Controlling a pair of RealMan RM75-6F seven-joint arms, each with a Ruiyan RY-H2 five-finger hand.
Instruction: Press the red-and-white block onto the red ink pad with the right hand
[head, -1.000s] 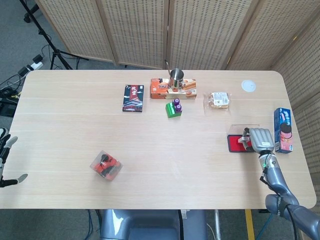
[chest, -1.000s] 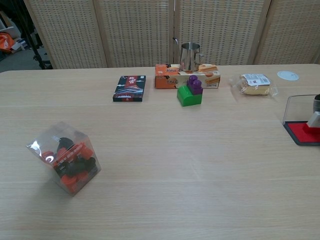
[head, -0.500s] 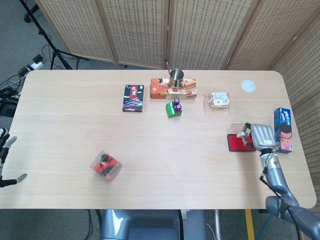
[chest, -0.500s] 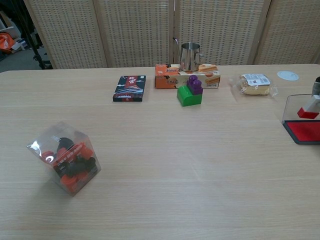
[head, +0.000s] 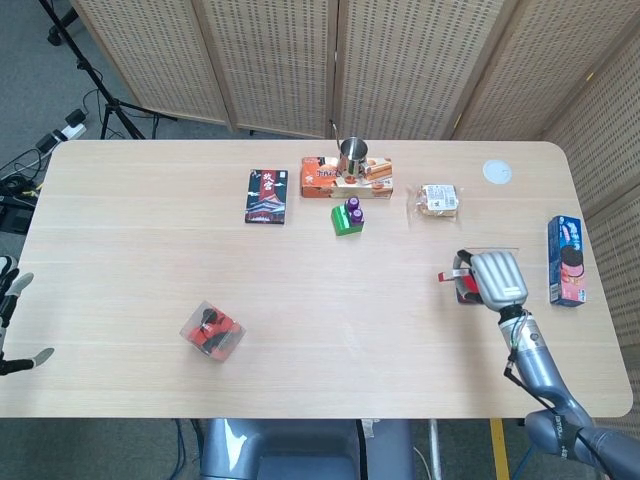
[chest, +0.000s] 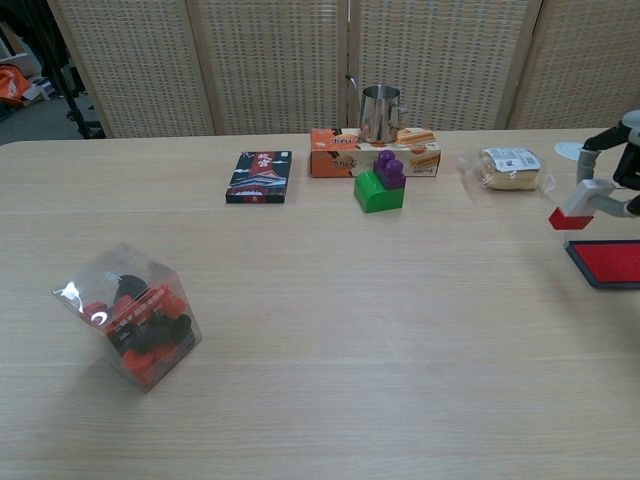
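My right hand (head: 492, 279) hovers over the table's right side, mostly covering the red ink pad (head: 466, 294) from the head view. It pinches the red-and-white block (chest: 573, 209) between its fingertips, lifted above the table and just left of the pad. In the chest view the red ink pad (chest: 610, 262) lies flat in its dark frame at the right edge, with the right hand (chest: 620, 175) above and behind it. The block (head: 450, 274) also shows at the hand's left side from above. My left hand (head: 10, 325) is at the far left edge, off the table, fingers apart.
A clear box of red and black pieces (head: 213, 331) sits front left. A dark card box (head: 266, 195), an orange snack box (head: 340, 178) with a metal cup (head: 352, 155), a green-purple block (head: 347, 216), a wrapped snack (head: 438, 199), a white disc (head: 497, 171) and a blue cookie box (head: 567, 260) lie around.
The right hand rose off the ink pad with the block and moved left; the block now hangs beside the pad's left edge. The left hand stayed still.
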